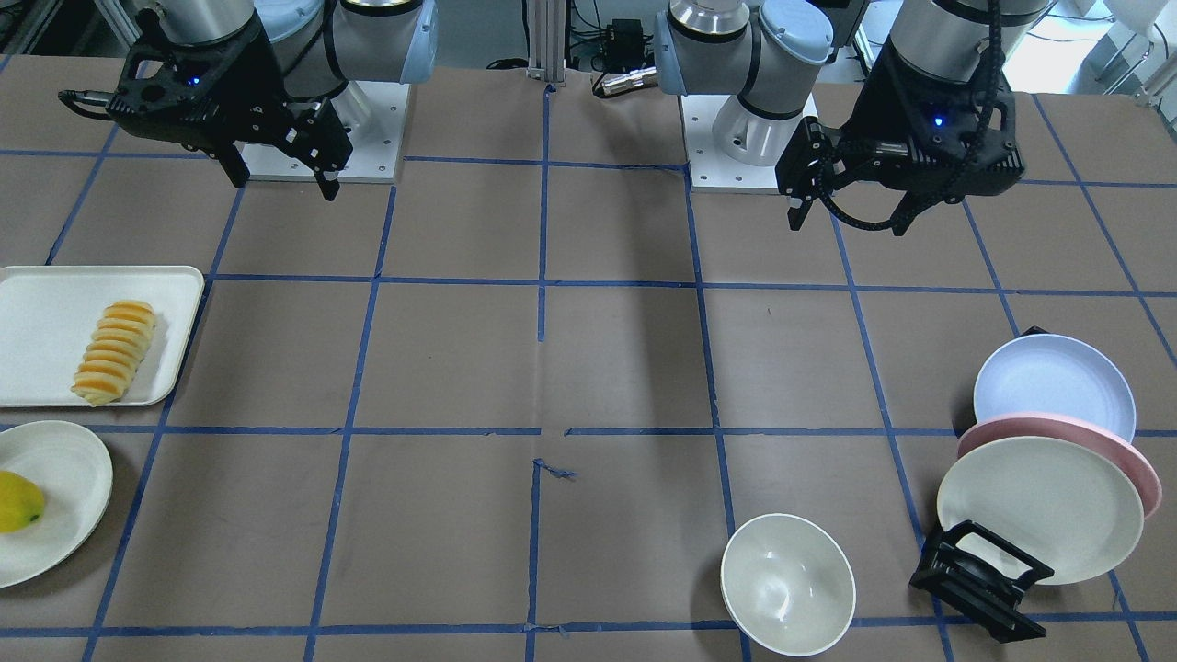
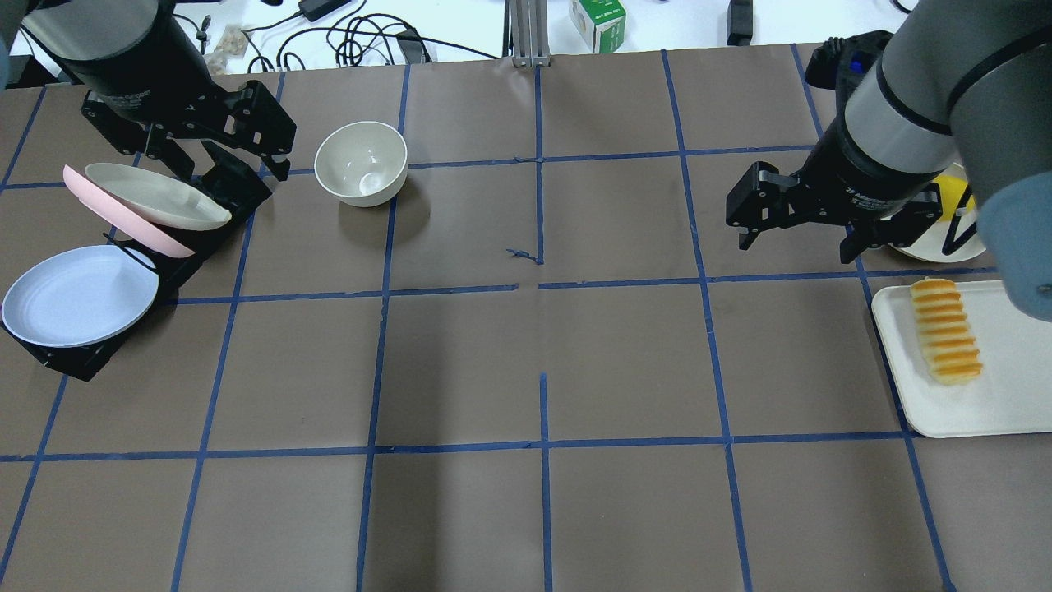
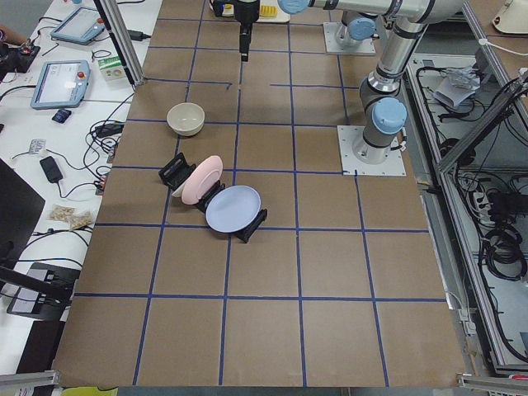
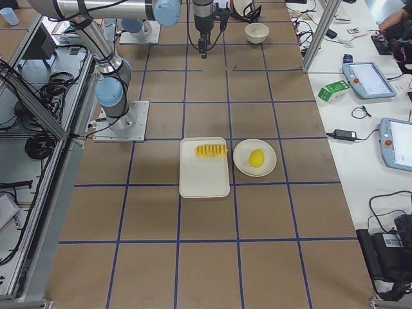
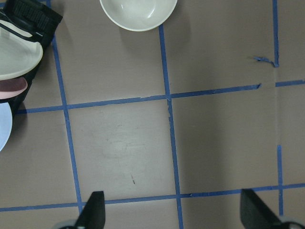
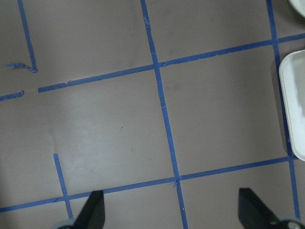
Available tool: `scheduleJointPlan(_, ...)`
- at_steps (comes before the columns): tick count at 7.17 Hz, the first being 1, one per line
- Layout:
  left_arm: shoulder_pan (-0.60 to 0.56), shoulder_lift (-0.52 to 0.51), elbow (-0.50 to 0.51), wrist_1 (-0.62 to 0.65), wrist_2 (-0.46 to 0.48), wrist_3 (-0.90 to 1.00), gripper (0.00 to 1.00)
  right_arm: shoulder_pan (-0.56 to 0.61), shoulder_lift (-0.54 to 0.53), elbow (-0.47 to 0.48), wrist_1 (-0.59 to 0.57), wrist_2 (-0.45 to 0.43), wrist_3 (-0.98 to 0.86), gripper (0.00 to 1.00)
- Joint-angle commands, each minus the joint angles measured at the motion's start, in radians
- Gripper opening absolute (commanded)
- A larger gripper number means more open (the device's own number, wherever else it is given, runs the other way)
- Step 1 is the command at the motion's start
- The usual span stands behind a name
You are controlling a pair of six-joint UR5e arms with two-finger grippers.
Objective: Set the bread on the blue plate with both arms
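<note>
The bread [image 1: 115, 352], a ridged yellow-orange loaf, lies on a white tray [image 1: 37, 303]; it also shows in the overhead view [image 2: 947, 330] and the exterior right view [image 4: 211, 151]. The blue plate [image 1: 1053, 382] leans in a black rack at the other end of the table, and shows in the overhead view [image 2: 78, 296]. My right gripper [image 1: 285, 182] hangs open and empty above the table, apart from the tray [image 2: 1011, 395]. My left gripper [image 1: 851, 223] hangs open and empty, up-table from the rack. Both wrist views show spread fingers over bare table.
The rack [image 1: 979, 579] also holds a pink plate [image 1: 1136, 460] and a cream plate [image 1: 1039, 506]. A cream bowl [image 1: 786, 584] stands beside it. A yellow mango-like fruit [image 1: 17, 501] lies on a cream plate [image 1: 74, 478] next to the tray.
</note>
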Motion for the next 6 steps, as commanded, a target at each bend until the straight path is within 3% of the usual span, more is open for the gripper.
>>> scheduleJointPlan(1, -0.037, -0.009, -0.015, 0.002, -0.007, -0.05, 1.0, 0.0, 0.001, 0.006, 0.001, -0.002, 0.0, 1.0)
scheduleJointPlan(4, -0.038, -0.005, -0.018, 0.004, -0.004, -0.066, 1.0, -0.002, 0.011, 0.014, 0.012, -0.001, 0.0, 1.0)
scheduleJointPlan(6, 0.074, -0.015, -0.056, 0.011, -0.01, -0.053, 1.0, -0.005, 0.013, 0.031, 0.01, -0.005, -0.005, 1.0)
